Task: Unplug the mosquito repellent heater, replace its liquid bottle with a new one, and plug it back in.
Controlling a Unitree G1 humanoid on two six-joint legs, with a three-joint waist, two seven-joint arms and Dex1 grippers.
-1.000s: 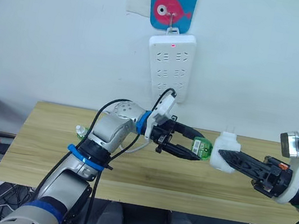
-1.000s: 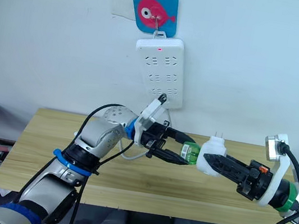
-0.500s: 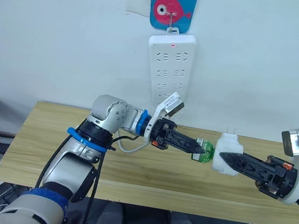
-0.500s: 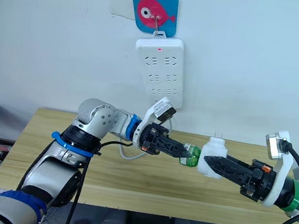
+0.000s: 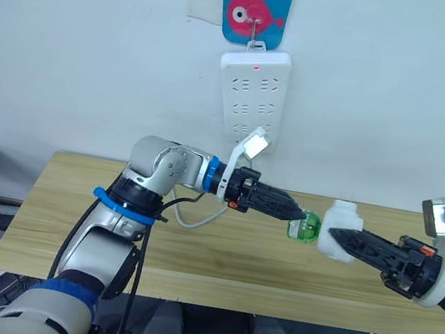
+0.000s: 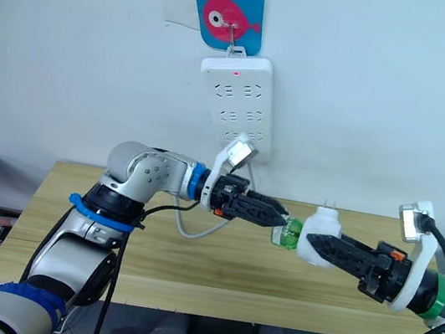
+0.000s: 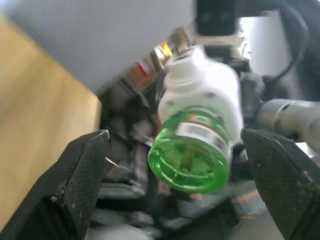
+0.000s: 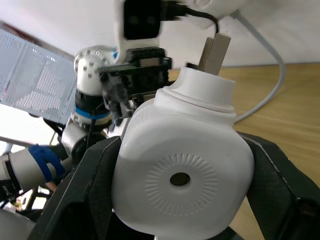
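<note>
The mosquito repellent heater (image 5: 338, 228), a small white rounded cube with its plug prongs (image 8: 214, 52) pointing up, hangs above the right part of the wooden table (image 5: 69, 227). My right gripper (image 5: 338, 238) is shut on it, a black finger (image 8: 97, 192) on each side. A green liquid bottle (image 5: 306, 228) sticks out of the heater's left side. My left gripper (image 5: 293, 212) reaches in from the left with its tips at the bottle. In the left wrist view the fingers (image 7: 75, 185) stand wide apart around the bottle (image 7: 192, 160), with a gap on each side.
A long white power strip (image 5: 252, 95) with a red light hangs on the wall from a blue fish hook plate (image 5: 256, 10), above and left of the heater. A white cable (image 5: 189, 218) loops down from the power strip to the table.
My left wrist has rolled and its forearm has lifted, so the fingers now line up behind the bottle. The bottle still sits in the heater. The right arm has barely moved.
</note>
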